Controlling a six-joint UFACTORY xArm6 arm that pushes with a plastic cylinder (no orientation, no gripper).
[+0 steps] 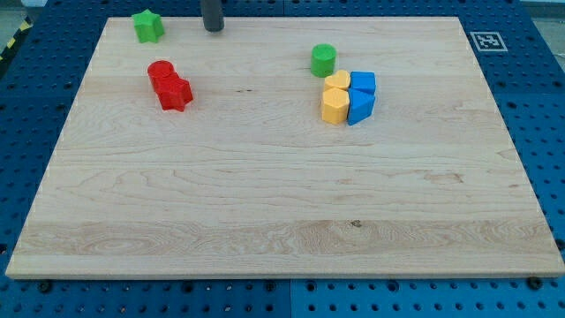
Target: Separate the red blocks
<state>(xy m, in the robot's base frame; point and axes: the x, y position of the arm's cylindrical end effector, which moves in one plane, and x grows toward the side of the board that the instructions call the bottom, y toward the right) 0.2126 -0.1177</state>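
Two red blocks touch each other at the view's upper left: a red cylinder (161, 73) and, just below and right of it, a red star-like block (175, 94). My tip (213, 29) is the lower end of the dark rod at the view's top edge. It stands above and to the right of the red pair, clearly apart from them.
A green star-like block (147, 26) sits at the top left, left of my tip. A green cylinder (324, 60) stands right of centre. Below it, a yellow heart (336, 83), a yellow hexagon (334, 106) and two blue blocks (361, 96) cluster together. The wooden board (265, 194) rests on a blue pegboard.
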